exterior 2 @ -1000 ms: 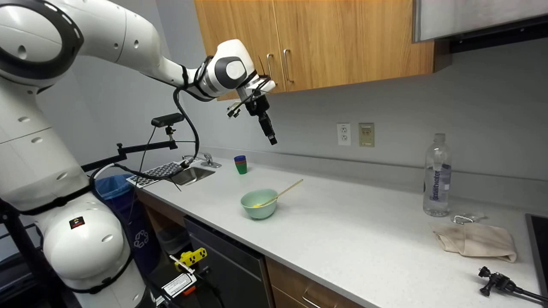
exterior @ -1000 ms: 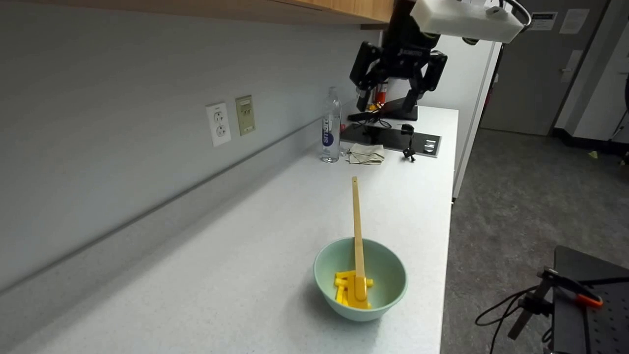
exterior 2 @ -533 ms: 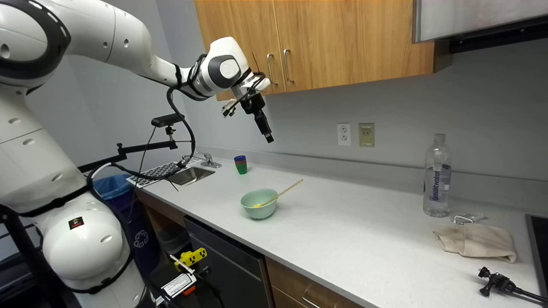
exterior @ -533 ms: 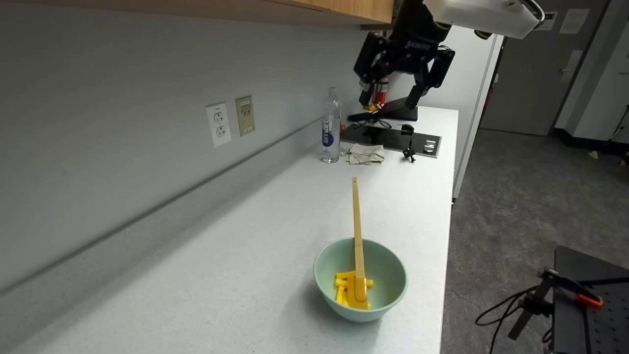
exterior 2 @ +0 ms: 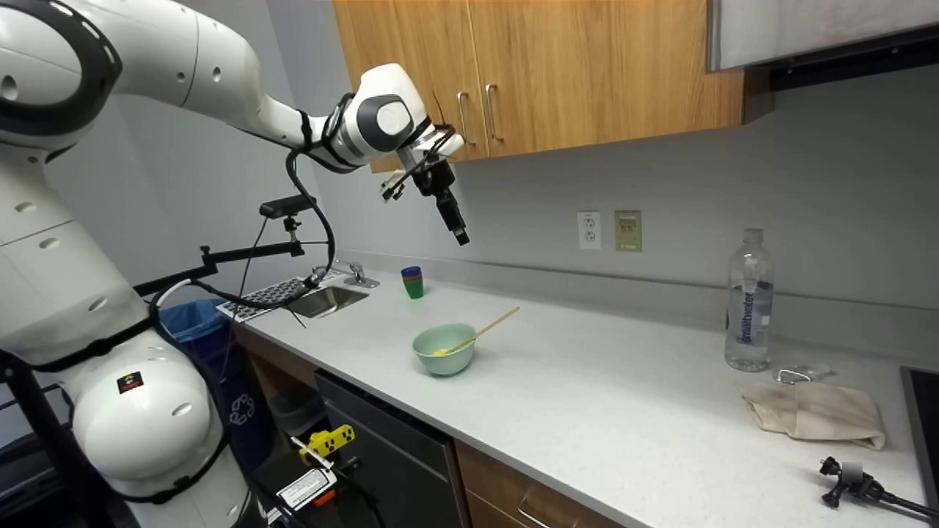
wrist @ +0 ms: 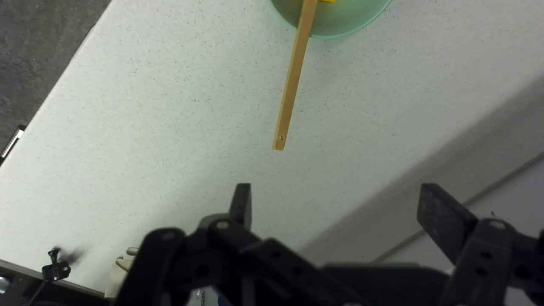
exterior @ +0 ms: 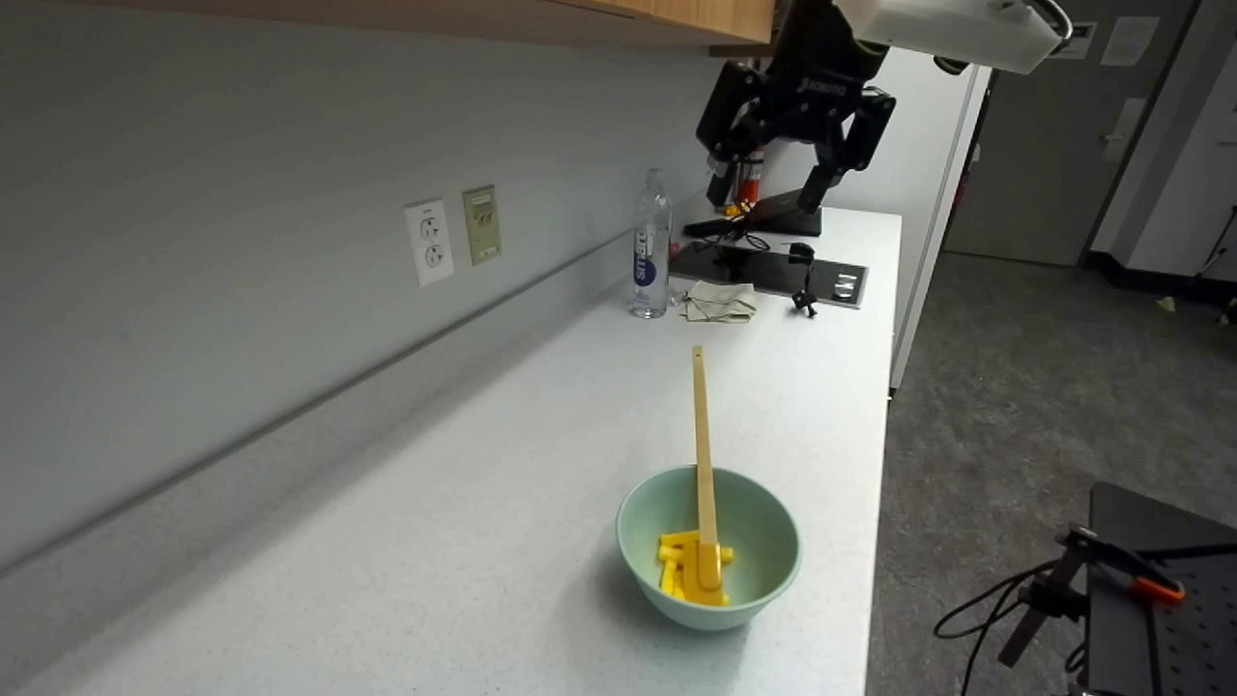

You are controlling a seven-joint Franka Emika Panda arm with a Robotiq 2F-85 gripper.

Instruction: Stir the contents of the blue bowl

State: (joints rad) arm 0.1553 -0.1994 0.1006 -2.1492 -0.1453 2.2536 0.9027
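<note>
Bright yellow pieces (exterior: 671,558) lay low in the blue bowl (exterior: 763,541), a spatula (exterior: 704,464) resting head-down among them and leaning out over the rim. The bowl stood nearer the front edge of the counter (exterior: 464,541) than the wall (exterior: 242,242), with broad open room on the wall side. Above, I saw the gripper (exterior: 763,200) hang well apart from the spatula, fingers (wrist: 242,204) spread wide.

The blue bowl (exterior: 763,541), pale teal, round and plain-sided, stands upright on the table (exterior: 435,541), lower than the end effector (exterior: 763,197) and well apart from it. The contents (exterior: 672,557), bright yellow pieces, lie heaped inside.
</note>
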